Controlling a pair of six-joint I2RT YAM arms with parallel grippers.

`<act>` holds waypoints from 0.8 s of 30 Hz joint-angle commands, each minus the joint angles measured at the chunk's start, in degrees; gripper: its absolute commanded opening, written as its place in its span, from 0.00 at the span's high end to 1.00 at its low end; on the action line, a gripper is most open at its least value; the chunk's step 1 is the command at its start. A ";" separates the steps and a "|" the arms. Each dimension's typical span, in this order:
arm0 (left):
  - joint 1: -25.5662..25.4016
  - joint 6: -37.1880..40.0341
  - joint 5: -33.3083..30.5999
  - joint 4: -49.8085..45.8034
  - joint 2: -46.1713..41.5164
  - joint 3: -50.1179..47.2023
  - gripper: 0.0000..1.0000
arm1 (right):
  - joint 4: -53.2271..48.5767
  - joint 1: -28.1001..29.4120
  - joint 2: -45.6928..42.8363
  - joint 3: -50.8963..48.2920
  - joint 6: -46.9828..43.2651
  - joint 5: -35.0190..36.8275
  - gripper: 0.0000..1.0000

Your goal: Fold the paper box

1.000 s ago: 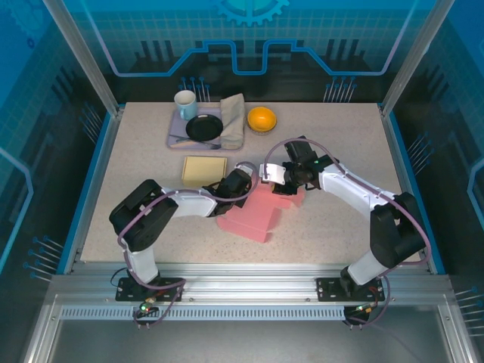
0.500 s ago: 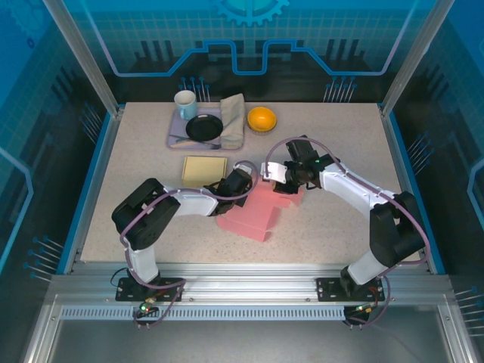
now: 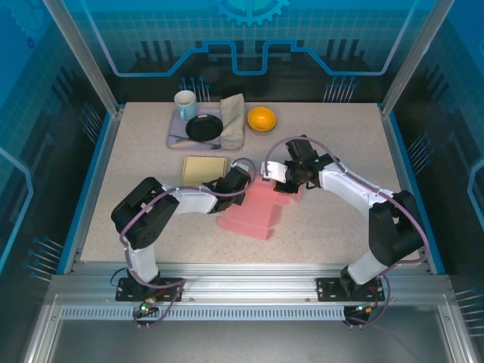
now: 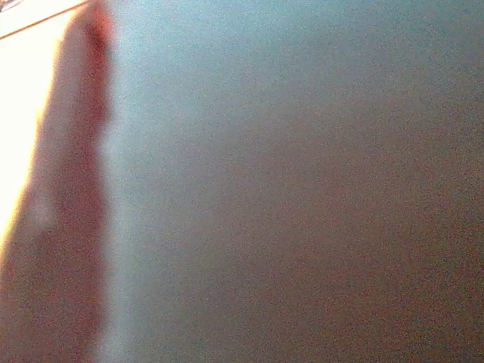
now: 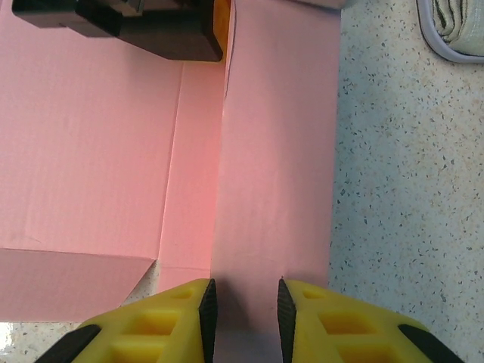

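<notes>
Your right gripper [image 5: 242, 306] sits narrow over the pink paper box [image 5: 91, 151] flap; grip unconfirmed. Left gripper [image 3: 246, 179] rests against that box; its opening cannot be told.

A speckled beige table [image 3: 151, 159] fills the middle of the workcell, its stone-like fleck plain in the right wrist view [image 5: 401, 189]. A blue rim [image 3: 92, 181] runs along its sides. At the near edge lies an aluminium rail [image 3: 249, 281], with a slotted strip [image 3: 249, 311] below it. Two slanted aluminium posts [image 3: 79, 53] rise at the back corners. The back wall panel [image 3: 249, 38] is blue, printed with a grid, circuit-like lines and a gear graphic [image 3: 251, 9]. The light is bright and even.
</notes>
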 commanded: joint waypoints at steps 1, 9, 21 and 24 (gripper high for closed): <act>1.69 -2.35 1.15 -2.96 -3.14 -0.52 0.68 | -2.24 -1.01 1.00 0.70 0.81 1.27 0.71; 1.69 -4.62 2.35 -2.46 -3.47 1.47 0.51 | -2.18 -0.93 1.57 0.78 1.27 0.65 0.71; 1.75 -6.09 -1.80 -4.63 1.13 5.28 0.74 | -2.22 -0.93 1.63 0.80 0.91 0.20 0.71; 1.73 -6.16 -3.95 -6.63 2.30 6.57 0.86 | -2.27 -0.97 1.63 0.87 0.87 0.51 0.72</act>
